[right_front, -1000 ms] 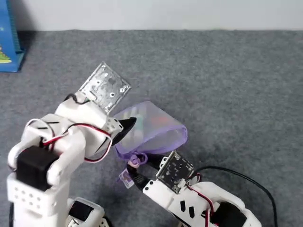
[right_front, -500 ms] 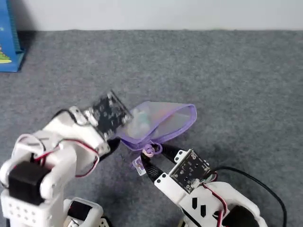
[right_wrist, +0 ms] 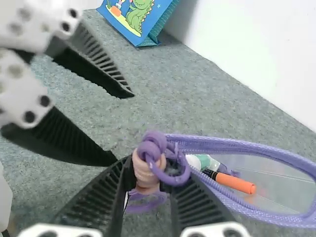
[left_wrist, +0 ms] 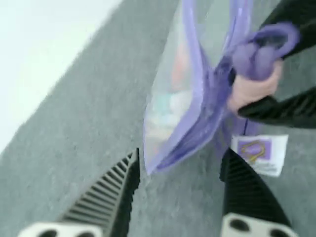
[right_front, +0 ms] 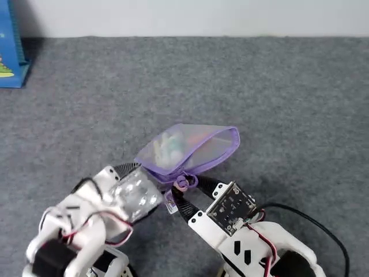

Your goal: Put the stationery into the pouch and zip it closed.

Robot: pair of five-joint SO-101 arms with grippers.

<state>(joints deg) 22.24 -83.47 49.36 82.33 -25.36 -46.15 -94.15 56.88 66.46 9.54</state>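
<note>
A translucent purple pouch [right_front: 190, 147] lies on the grey table [right_front: 288, 98] with stationery inside, among it an orange pen [right_wrist: 229, 181]. My right gripper [right_front: 183, 190] sits at the pouch's near edge, shut on the knotted purple zipper pull [right_wrist: 152, 150]. A white tag [left_wrist: 259, 154] hangs below the pull. My left gripper [left_wrist: 181, 158] is open just short of the pouch's left corner [left_wrist: 153, 163], its two black fingers [right_wrist: 94, 64] spread apart and holding nothing. In the high view the left gripper [right_front: 141, 179] is low at the front left of the pouch.
A blue picture box [right_front: 8, 46] leans at the far left by the white wall [right_front: 190, 17]. Grey table surface stretches open to the right and behind the pouch. The right arm's black cable [right_front: 305, 222] loops at the front right.
The left arm has drawn back from the pouch's left edge toward the front and dropped lower. The right gripper first shifted right with the pull, dragging the pouch, then stayed put.
</note>
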